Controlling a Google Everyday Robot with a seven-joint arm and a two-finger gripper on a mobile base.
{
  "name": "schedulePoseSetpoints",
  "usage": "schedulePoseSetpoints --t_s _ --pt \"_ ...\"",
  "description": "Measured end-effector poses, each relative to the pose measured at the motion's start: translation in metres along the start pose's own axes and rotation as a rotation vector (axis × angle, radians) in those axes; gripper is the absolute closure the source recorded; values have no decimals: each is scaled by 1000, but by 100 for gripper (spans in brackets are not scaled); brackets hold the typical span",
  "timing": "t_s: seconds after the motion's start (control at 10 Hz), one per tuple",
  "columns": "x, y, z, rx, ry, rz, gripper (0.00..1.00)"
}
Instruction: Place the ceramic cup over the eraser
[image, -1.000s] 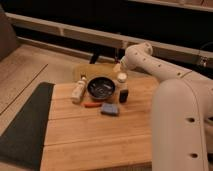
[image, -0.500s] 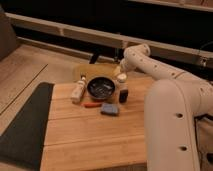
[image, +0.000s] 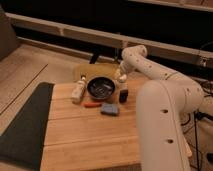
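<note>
The small white ceramic cup (image: 121, 79) is at the back of the wooden table (image: 85, 137), just right of the dark bowl (image: 101, 87). My gripper (image: 121, 73) is right at the cup's top, at the end of the white arm reaching in from the right. It is open and does not hold the cup. The eraser (image: 123, 96), a small black upright block, stands directly in front of the cup and a little below it in the view, uncovered.
A cream bottle (image: 78, 91) lies left of the bowl. A thin red pen (image: 92, 105) and a flat blue pad (image: 109, 109) lie in front of the bowl. A dark mat (image: 22, 125) borders the table's left. My bulky arm link (image: 167, 125) covers the right side.
The big near link of my arm has shifted slightly left. The gripper has moved down toward the cup, which stays in about the same spot behind the eraser.
</note>
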Motion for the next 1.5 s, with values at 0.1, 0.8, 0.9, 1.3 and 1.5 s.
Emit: schedulePoseSetpoints --t_s 0.1,0.8,0.9,1.3,1.5 --pt "0 -2 5 6 16 -8 35" --pt "-3 3 32 -58 65 -58 71" --pt "-4 -1 30 -48 69 -64 82" --pt "-25 -33 -10 66 72 -66 100" --pt "-56 -40 -49 113 12 -52 100"
